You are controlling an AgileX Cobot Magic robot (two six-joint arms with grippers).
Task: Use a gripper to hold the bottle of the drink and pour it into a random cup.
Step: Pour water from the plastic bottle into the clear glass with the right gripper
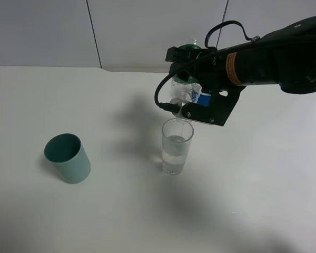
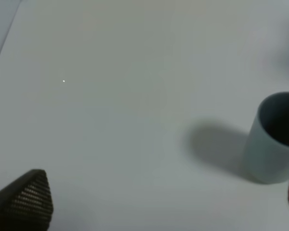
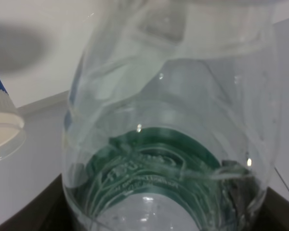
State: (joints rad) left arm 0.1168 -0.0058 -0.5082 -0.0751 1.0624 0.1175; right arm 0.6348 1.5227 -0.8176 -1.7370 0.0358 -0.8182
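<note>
Table [image 1: 253, 184]: glass [image 1: 177, 150] near centre; cup [image 1: 67, 158] at its 9 o'clock, well apart; bottle [image 1: 183, 87] tilted above glass, 12 o'clock side.

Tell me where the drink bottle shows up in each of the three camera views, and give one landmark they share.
Exterior high: the bottle is right of centre in the upper half, tipped mouth-down over the clear glass.
Left wrist: not in it.
Right wrist: it fills nearly the whole picture, seen up close.
Shared landmark: the white table, visible in all three.
</note>
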